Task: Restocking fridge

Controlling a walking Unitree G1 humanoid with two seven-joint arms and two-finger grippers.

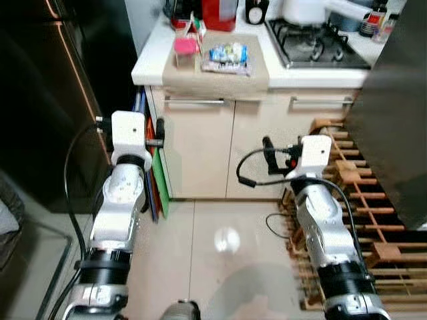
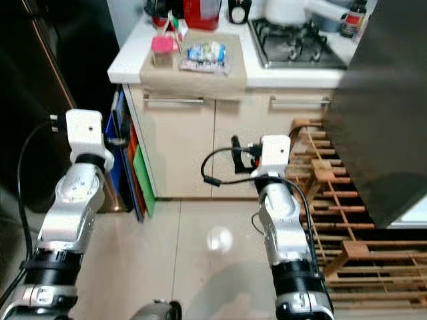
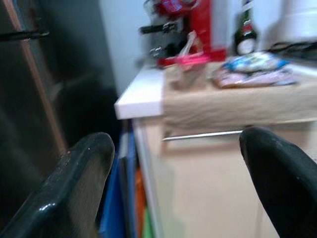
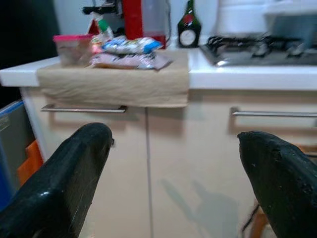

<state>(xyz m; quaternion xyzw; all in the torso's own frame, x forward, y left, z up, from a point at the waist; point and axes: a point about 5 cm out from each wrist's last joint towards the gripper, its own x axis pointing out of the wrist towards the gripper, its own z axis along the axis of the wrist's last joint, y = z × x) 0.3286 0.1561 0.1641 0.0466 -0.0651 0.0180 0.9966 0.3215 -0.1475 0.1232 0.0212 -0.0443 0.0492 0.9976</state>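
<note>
Kitchen counter [image 1: 150, 63], labels unreadable

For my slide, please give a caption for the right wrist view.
Open fingers face a counter holding a pink-lidded tub and snack packets.

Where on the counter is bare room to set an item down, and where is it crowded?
Free: white counter left of the beige cloth, and cloth's front strip. Crowded: pink-lidded container, snack packets, red appliance, gas hob.
</note>
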